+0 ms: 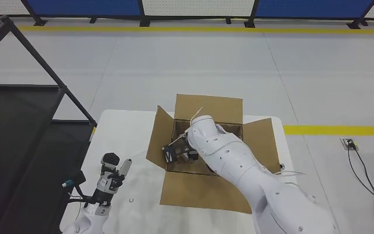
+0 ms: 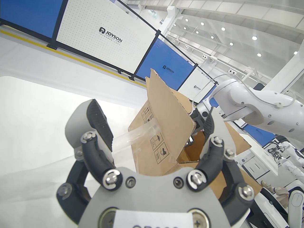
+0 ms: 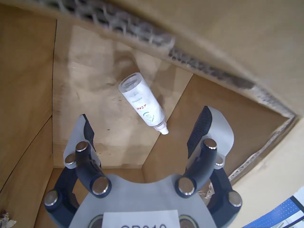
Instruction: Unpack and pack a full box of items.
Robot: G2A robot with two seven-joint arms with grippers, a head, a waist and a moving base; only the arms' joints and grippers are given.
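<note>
in the box (image 3: 28, 84), the right jaws stand apart above a white bottle (image 3: 142, 100) lying flat, its long axis aslant to their gap.

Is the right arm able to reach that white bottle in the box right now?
Likely yes: the right gripper is open, pointing into the box, and the bottle lies alone on its floor, nothing between.
</note>
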